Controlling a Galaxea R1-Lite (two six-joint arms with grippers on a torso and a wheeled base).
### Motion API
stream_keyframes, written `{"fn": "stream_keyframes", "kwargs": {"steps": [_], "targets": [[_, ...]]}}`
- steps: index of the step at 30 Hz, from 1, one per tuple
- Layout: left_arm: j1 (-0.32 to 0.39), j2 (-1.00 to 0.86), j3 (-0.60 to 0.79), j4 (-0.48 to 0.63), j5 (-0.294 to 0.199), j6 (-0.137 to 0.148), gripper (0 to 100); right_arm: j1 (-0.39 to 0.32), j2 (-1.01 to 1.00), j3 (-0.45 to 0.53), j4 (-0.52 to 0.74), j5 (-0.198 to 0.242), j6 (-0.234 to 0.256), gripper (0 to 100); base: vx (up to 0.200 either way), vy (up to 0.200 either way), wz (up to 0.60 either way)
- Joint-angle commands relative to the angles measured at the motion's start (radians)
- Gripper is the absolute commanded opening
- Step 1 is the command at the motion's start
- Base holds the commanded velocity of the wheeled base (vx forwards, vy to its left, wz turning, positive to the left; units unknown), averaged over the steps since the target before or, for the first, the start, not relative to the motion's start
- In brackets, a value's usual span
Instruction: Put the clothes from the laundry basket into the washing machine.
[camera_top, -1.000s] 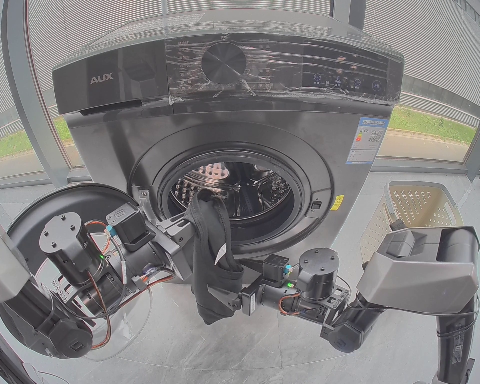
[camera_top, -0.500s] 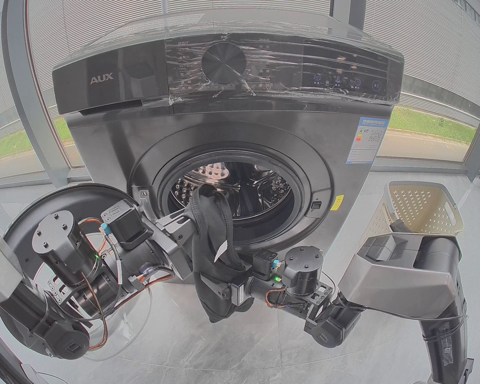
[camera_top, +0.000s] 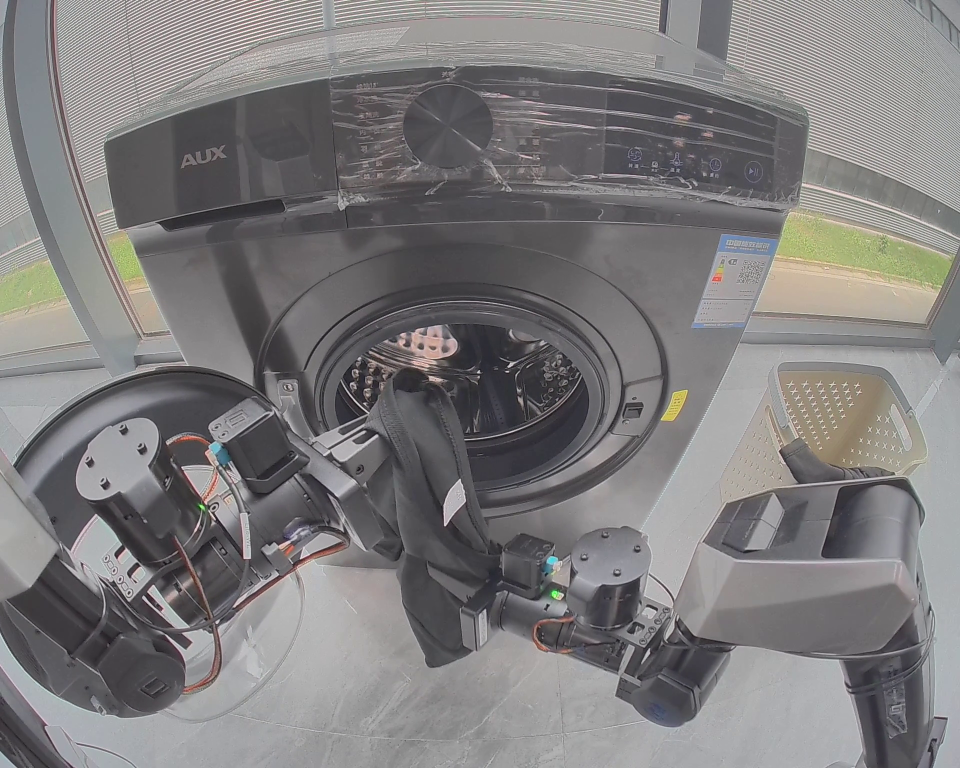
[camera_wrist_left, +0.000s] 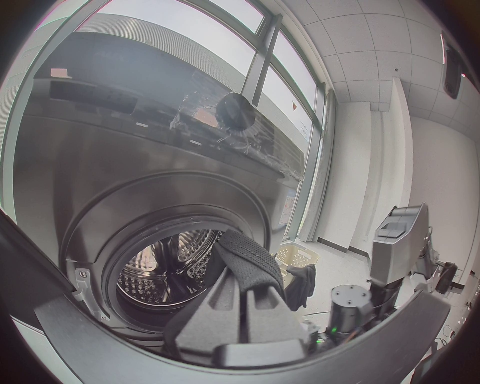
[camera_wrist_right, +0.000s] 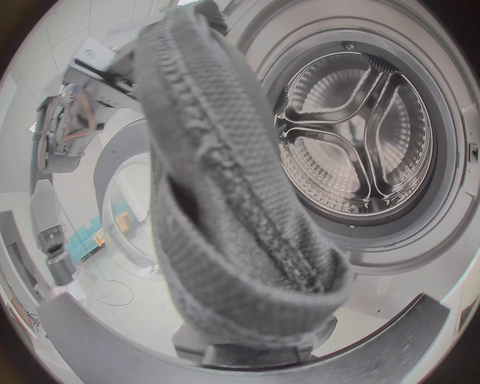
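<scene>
Garment (camera_top: 430, 500), black, hangs before the drum (camera_top: 500, 385) mouth. Left gripper (camera_top: 385, 428) is clamped on its top edge. Right gripper (camera_top: 468, 622) sits at its hem, grip unreadable. Lift the hem above the drum's lip before you push in, or the tail may snag.

Grey marble-pattern tiled floor (camera_top: 330, 690) across the lower frame, full-height windows (camera_top: 860, 90) along the upper edge and right side, grey window post (camera_top: 55, 200) at upper left, daylight throughout, grass strip (camera_top: 860, 250) outside at mid right, white wall (camera_wrist_left: 440, 165), white panel ceiling (camera_wrist_left: 360, 45)
</scene>
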Motion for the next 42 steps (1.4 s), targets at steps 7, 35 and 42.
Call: {"fn": "stream_keyframes", "kwargs": {"steps": [7, 35, 42], "targets": [[0.071, 0.139, -0.005, -0.003, 0.031, 0.008, 0, 0.076, -0.199, 0.222, -0.038, 0.004, 0.002, 0, 0.000, 0.000, 0.00], [0.123, 0.225, 0.053, -0.002, 0.029, 0.028, 100, -0.079, -0.215, 0.160, -0.029, -0.005, 0.005, 0, 0.000, 0.000, 0.00], [0.128, 0.230, 0.071, -0.002, 0.026, 0.051, 100, -0.119, -0.207, 0.153, -0.029, -0.044, 0.007, 0, 0.000, 0.000, 0.00]]}}
